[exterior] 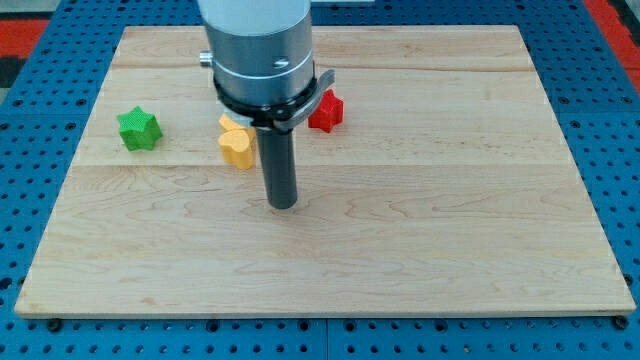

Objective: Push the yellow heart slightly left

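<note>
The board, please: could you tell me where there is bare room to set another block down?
The board is bare across its whole right half, right of the red block, and along the bottom, below my tip. It is crowded at the upper left: the green star, the yellow heart just left of my tip, and the red block sit there.

Arm (258, 45) cut off at frame top; it hides part of a second yellow block behind the yellow heart and the red block's (327, 110) left, shape unclear.

A pale wooden board (420, 230) lies on blue pegboard (30, 150).
</note>
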Controlling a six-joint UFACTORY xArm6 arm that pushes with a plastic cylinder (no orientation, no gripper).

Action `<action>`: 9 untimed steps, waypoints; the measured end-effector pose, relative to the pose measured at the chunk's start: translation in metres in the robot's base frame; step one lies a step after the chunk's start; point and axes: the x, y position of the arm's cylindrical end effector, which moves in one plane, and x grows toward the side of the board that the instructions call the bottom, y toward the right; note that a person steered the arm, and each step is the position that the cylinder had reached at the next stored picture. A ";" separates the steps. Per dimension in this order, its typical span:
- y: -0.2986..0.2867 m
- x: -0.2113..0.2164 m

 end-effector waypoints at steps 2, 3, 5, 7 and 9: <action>-0.023 -0.018; -0.051 -0.018; 0.017 -0.020; 0.009 -0.065; -0.028 -0.059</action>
